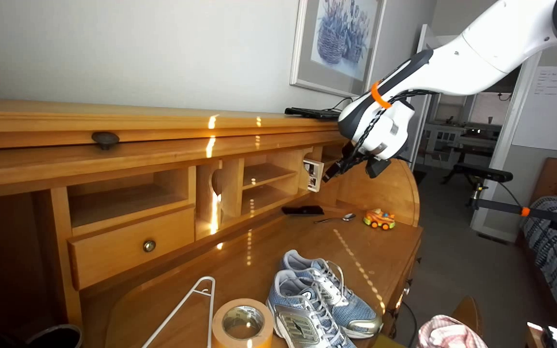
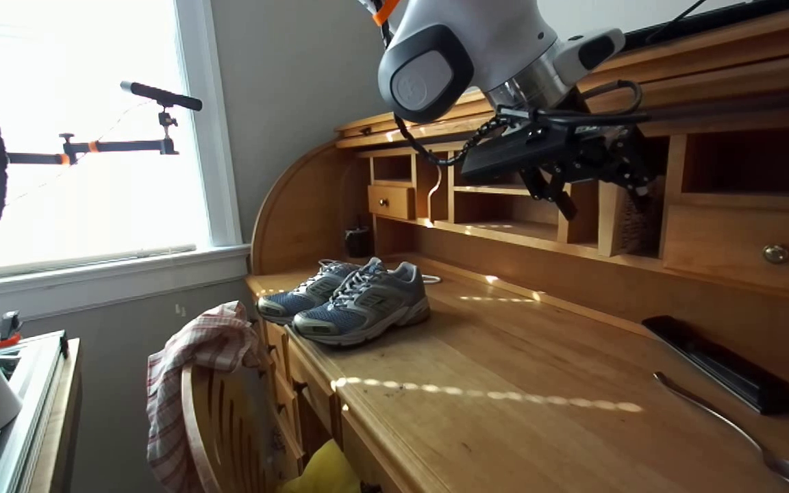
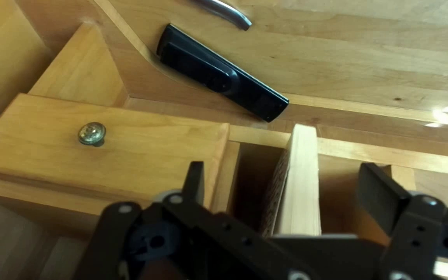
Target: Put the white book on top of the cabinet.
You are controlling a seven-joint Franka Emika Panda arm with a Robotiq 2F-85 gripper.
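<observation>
The gripper (image 3: pixel 282 175) hangs in front of the cabinet (image 1: pixel 153 147), its two fingers (image 3: pixel 193 181) spread wide apart. The book (image 3: pixel 305 182) stands upright or nearly so in a narrow cubby (image 3: pixel 256 167) beside a drawer (image 3: pixel 138 151) with a round knob (image 3: pixel 91 133), below the cabinet's flat top; its front edge juts from the opening. In the wrist view it lies between the fingers with a gap on either side, and I cannot tell how far along it the tips reach. In an exterior view its white cover with dark picture patches shows just beside a fingertip (image 1: pixel 330 172). On the surface (image 1: pixel 278 237) beneath, a black object (image 3: pixel 224 74) lies askew close to the cubbies (image 1: pixel 269 176), with a spoon (image 1: pixel 348 217) near it and, past the spoon, an orange toy car (image 1: pixel 379 220) by the curved side panel (image 1: pixel 387 191). Well apart from these, two blue and grey shoes (image 1: pixel 298 319) sit side by side; in an exterior view a roll of tape (image 1: pixel 218 328) lies between them and a white hanger (image 1: pixel 212 304). A dark device (image 1: pixel 310 112) rests on the cabinet's top, and a framed picture (image 1: pixel 341 43) hangs on the wall (image 1: pixel 162 53) above. A chair (image 2: pixel 196 424) draped with a checked cloth (image 2: pixel 209 335) stands before the surface, near the shoes, and a dark cup (image 2: pixel 358 241) stands in the back corner at that end. Dotted streaks of light (image 2: pixel 490 395) fall across the surface and the cabinet's front.
</observation>
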